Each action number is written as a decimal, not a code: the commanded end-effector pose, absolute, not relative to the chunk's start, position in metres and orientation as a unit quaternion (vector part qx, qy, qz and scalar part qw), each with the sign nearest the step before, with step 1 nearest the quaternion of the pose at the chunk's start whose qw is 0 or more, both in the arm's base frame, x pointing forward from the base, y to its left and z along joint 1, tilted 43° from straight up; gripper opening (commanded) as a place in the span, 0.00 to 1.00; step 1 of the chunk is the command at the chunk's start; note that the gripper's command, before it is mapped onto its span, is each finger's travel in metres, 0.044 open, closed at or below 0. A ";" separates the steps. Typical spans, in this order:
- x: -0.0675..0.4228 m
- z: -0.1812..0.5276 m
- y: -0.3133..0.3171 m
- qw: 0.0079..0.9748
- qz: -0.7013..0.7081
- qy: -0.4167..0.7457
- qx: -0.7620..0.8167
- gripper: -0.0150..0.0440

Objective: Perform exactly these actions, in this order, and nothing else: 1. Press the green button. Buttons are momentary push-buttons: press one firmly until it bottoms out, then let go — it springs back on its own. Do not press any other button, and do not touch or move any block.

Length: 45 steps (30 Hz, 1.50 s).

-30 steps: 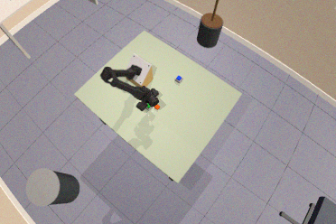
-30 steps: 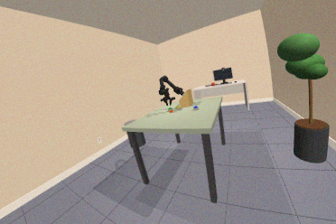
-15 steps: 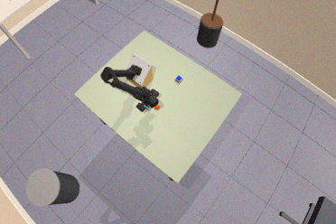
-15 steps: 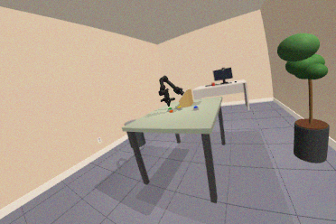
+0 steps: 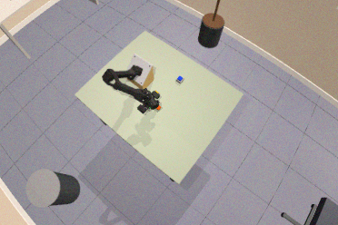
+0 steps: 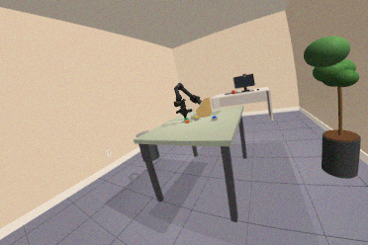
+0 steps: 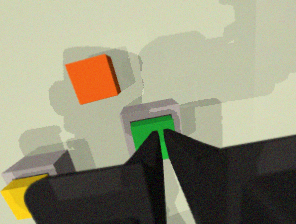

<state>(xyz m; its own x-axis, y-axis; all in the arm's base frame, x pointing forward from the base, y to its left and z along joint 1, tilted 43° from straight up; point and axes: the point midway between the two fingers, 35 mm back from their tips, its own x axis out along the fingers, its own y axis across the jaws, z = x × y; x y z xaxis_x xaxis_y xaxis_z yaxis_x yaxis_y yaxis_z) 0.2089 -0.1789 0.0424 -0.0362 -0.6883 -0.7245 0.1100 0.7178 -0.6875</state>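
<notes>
Two closed fingertips of the gripper (image 7: 162, 136) over the green button (image 7: 150, 132)

From my wrist feed, the orange block (image 7: 92, 78) crowds the green button (image 7: 151, 134) at eleven o'clock, the yellow button (image 7: 19, 196) at eight; bare table (image 7: 240, 60) at two.
</notes>
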 end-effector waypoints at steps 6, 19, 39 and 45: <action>0.204 0.034 -0.180 0.652 -0.297 0.662 -0.222 0.29; 0.204 0.034 -0.180 0.652 -0.297 0.662 -0.222 0.29; 0.283 0.006 -0.055 0.671 -0.257 0.667 -0.195 0.73; 0.298 -0.045 0.033 0.666 -0.257 0.673 -0.193 0.93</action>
<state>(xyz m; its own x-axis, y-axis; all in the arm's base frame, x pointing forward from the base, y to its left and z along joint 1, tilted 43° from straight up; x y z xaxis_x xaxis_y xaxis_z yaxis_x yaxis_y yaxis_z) 0.2972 -0.0076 -0.0177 -0.0182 -0.5987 -0.8008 0.0895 0.7967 -0.5976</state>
